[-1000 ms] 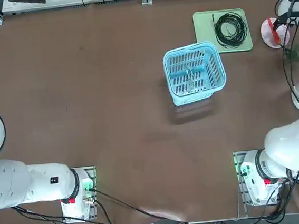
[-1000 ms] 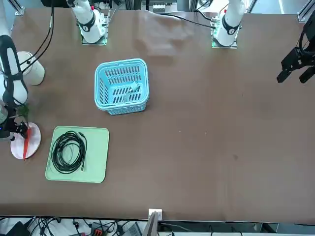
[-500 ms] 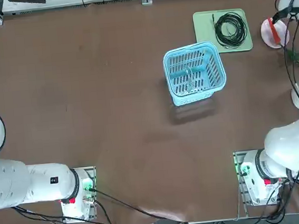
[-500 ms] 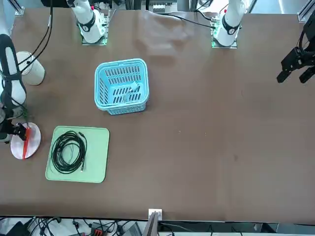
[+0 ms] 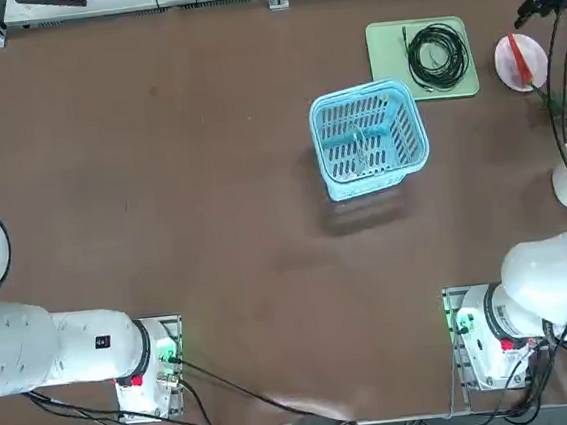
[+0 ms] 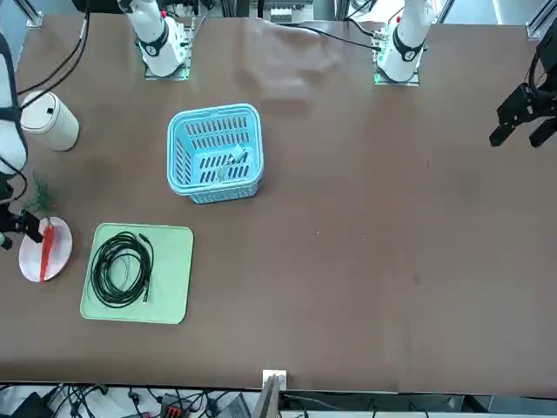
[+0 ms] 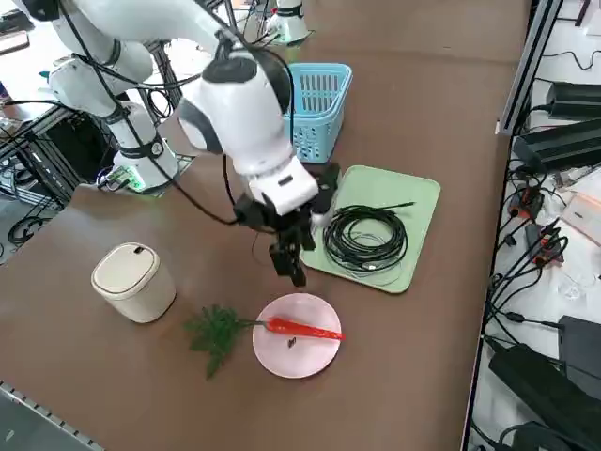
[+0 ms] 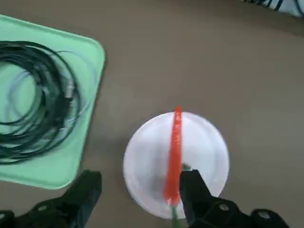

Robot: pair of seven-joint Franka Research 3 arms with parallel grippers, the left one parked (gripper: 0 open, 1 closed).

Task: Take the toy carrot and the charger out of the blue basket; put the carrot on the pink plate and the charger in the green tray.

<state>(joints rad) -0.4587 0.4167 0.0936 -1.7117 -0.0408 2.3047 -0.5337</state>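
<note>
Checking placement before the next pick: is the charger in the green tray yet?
No. In the top view the green tray holds only a black coiled cable, no white plug block; the right gripper hangs empty near the pink plate.

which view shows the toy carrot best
The right side view: the toy carrot shows whole, red body across the pink plate, leafy tuft on the table. The right wrist view shows the body large, the tuft cut off below the bottom edge. Top and front views show it tiny at the edge.
</note>
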